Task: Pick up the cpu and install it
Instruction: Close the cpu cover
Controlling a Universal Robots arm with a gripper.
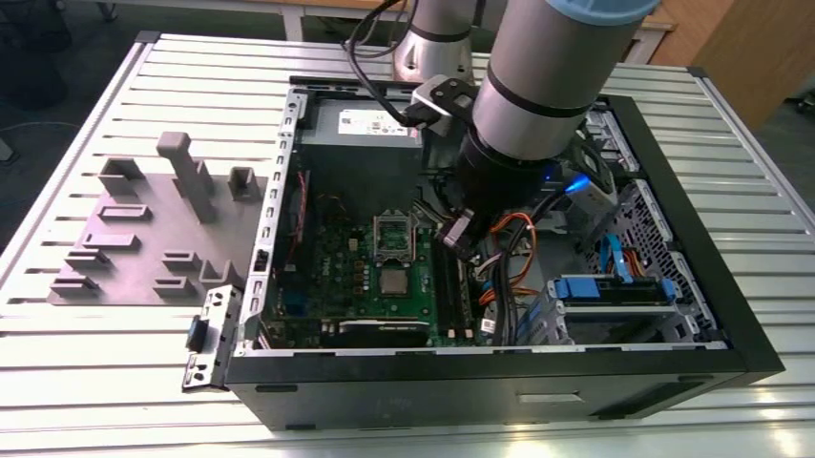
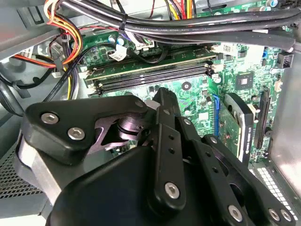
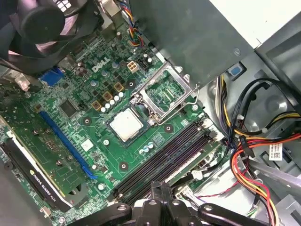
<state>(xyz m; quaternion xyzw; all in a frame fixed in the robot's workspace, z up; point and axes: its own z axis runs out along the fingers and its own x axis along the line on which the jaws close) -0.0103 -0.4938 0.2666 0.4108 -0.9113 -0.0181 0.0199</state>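
1. One robot arm (image 1: 548,76) reaches down into an open computer case (image 1: 510,391) that lies on a slatted metal bench (image 1: 102,382).
2. Its end effector (image 3: 162,189) hangs above the green motherboard (image 3: 51,101), over the long dark memory slots (image 3: 160,162). It is near a bundle of red, orange and yellow cables (image 3: 251,179).
3. In the first wrist view the fingertips (image 3: 156,188) look pressed together with nothing between them, so the end effector has hold of nothing.
4. The cpu (image 3: 126,125) lies flat on the motherboard with its silvery top facing up. It is just beside the silver socket frame (image 3: 164,92), between that frame and a long blue slot (image 3: 66,141).
5. The cpu is well apart from the end effector, and the memory slots run between the two.
6. In the exterior view the cpu (image 1: 395,281) sits on the near side of the socket frame (image 1: 392,232). A large grey box with a white label (image 1: 363,124) lies beyond the frame at the far end of the case.
7. A black fan (image 3: 33,23) sits over one corner of the motherboard in the first wrist view.
8. A grey fixture block (image 1: 140,248) with raised posts and pockets rests on the bench, beside the case on the exterior view's left.
9. In the second wrist view thick black cables (image 2: 188,23) cross over the board beyond the memory slots (image 2: 150,73).
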